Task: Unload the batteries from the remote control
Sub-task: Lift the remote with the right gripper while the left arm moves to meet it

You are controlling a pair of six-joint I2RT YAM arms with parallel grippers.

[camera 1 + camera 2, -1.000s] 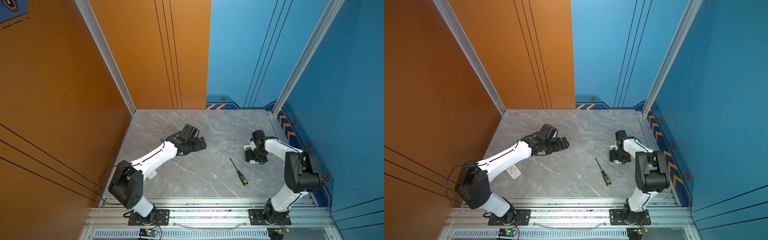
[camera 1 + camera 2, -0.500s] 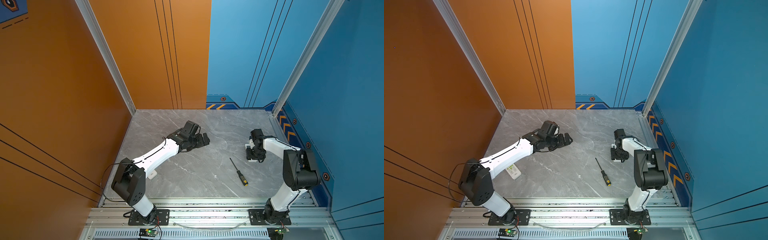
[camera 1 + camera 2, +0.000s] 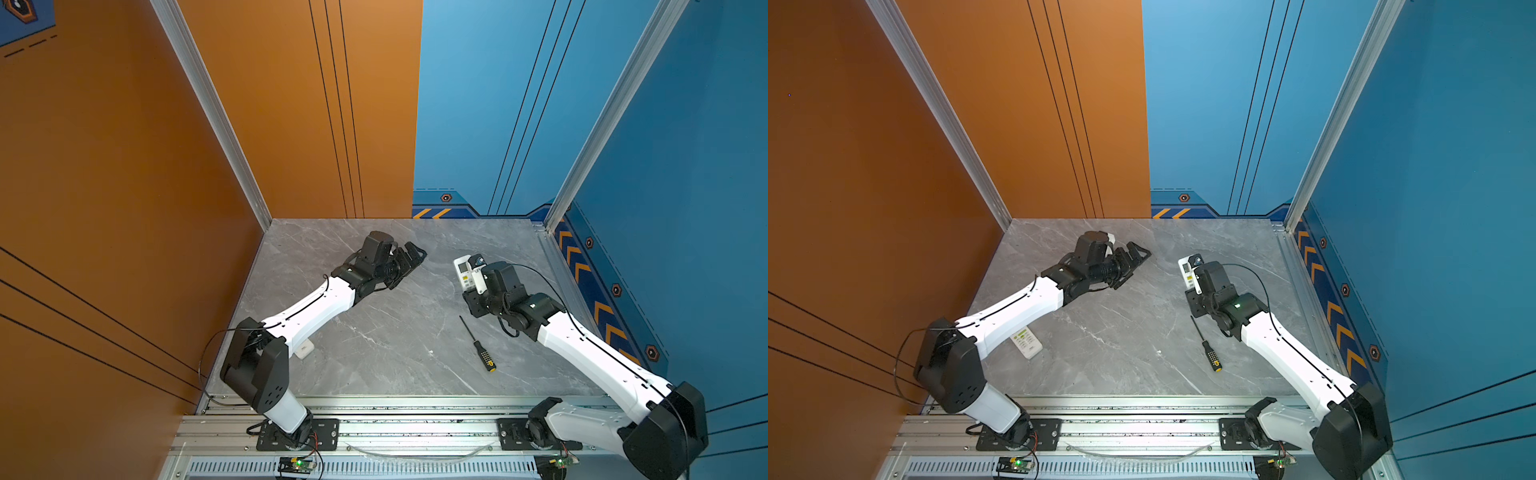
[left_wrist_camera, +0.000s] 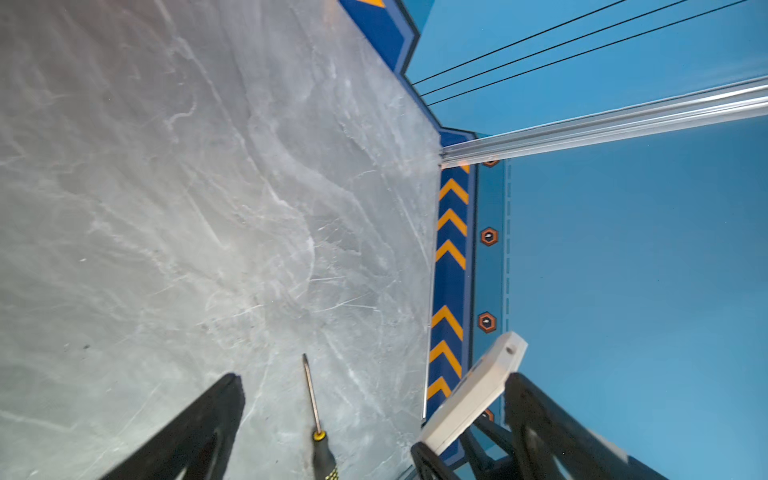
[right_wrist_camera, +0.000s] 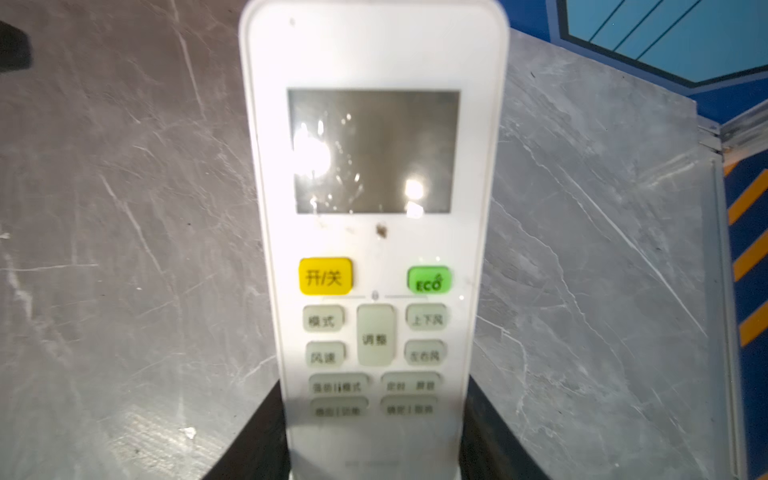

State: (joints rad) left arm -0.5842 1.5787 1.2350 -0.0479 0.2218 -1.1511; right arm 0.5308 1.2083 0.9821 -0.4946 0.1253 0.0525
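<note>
My right gripper is shut on the lower end of a white remote control, whose screen and buttons face the wrist camera. In both top views the remote control is held off the table at the right. My left gripper hangs open and empty left of centre, its fingers wide apart. The left wrist view shows the held remote control edge-on, a little way off. The batteries are hidden.
A screwdriver with a black-and-yellow handle lies on the grey marble table in front of the right gripper. A second white remote lies beside the left arm near the table's front left. Walls close in the back and both sides.
My right gripper has closed on the remote control and raised it off the table, the arm lifting it well clear. The left gripper has drifted a little toward the back right, still open.
</note>
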